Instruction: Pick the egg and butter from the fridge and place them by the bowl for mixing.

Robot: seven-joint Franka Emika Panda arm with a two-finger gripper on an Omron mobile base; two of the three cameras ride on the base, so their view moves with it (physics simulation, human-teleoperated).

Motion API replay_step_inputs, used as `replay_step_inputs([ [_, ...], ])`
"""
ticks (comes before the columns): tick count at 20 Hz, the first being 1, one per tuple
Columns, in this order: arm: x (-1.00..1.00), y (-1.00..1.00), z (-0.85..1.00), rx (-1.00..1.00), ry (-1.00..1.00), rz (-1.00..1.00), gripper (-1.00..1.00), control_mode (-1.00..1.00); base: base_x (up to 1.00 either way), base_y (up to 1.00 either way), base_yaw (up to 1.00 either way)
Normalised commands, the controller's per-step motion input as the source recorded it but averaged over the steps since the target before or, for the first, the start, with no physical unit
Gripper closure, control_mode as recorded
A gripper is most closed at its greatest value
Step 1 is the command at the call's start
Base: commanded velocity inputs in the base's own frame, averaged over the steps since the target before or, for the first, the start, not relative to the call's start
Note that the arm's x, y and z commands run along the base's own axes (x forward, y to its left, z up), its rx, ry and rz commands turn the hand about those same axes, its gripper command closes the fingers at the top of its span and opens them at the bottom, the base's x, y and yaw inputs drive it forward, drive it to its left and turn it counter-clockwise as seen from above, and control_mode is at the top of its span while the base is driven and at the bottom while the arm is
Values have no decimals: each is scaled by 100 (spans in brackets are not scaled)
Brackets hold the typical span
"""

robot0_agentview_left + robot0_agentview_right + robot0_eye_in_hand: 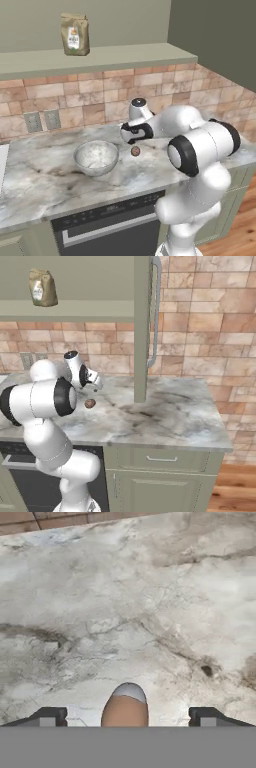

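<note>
Jaws spread wide, the gripper (125,716) hovers over the egg (135,150), seemingly resting free on the bench (45,175) beside the bowl (96,157).

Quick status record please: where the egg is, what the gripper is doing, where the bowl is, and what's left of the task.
egg: on the marble counter, just right of the bowl, apart from it
gripper: open, fingers spread either side of the egg, not gripping it
bowl: upright on the counter, left of the egg
butter: not beside the bowl yet
shelf: brown paper bag above the counter
</note>
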Motion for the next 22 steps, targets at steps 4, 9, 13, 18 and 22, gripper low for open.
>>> replay_step_inputs([
  [4,-39,0,100,6,0,-8,-100,-100,0,0,0],
  [9,-97,0,100,15,0,-11,-100,-100,0,0,0],
  [13,-100,-1,100,13,0,-8,-100,-100,0,0,0],
  [18,-100,0,76,-3,-19,-4,-100,-100,0,0,0],
  [22,-100,5,28,-33,-94,0,-100,-100,0,0,0],
])
